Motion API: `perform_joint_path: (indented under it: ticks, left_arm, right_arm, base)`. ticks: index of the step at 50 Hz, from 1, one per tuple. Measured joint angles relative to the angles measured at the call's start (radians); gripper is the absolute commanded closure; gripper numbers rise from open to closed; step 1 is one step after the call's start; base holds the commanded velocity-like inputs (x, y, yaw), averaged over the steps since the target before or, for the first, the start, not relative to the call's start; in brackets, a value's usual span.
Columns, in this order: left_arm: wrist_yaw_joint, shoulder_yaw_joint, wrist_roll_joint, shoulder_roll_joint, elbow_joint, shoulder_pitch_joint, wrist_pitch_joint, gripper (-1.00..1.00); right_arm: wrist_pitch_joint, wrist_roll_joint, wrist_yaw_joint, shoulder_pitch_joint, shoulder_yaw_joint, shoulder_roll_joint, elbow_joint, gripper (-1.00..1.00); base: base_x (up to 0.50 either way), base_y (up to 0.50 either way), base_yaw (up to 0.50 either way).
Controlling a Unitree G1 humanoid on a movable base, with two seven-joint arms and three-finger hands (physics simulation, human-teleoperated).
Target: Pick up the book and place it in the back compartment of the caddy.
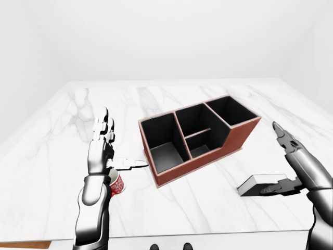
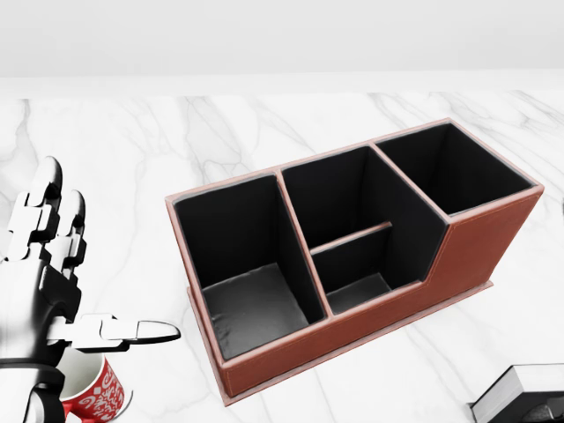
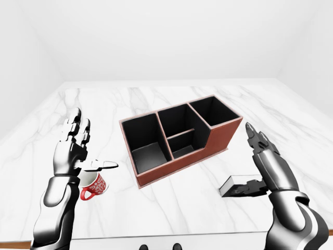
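The red-brown caddy [image 2: 370,328] with black, empty compartments stands slanted in the middle of the marble table [image 1: 208,208]. A dark book [image 1: 256,183] with white page edges lies flat to the caddy's lower right, cut off at the bottom right corner of the head view [image 2: 518,386]. My right hand [image 1: 281,163] is open over the book's right end: fingers stand upright and the thumb rests low at the cover. My left hand [image 1: 123,142] is open, held upright left of the caddy, thumb pointing toward it.
A red mug [image 1: 115,184] with white pattern stands right under my left hand, left of the caddy. The table's near edge runs along the bottom of both eye views. White walls rise beyond the far edge.
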Motion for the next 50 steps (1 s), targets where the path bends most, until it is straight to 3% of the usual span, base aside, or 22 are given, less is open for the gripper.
perform_joint_path:
  ticks: [50]
  left_arm:
    - [0.000,-0.002,0.004,-0.001,0.002,0.004,0.000,-1.00]
  right_arm:
    - [0.000,-0.002,-0.087,0.017,-0.048,-0.040,0.216,-1.00]
  base:
    - [0.00,0.00,0.00]
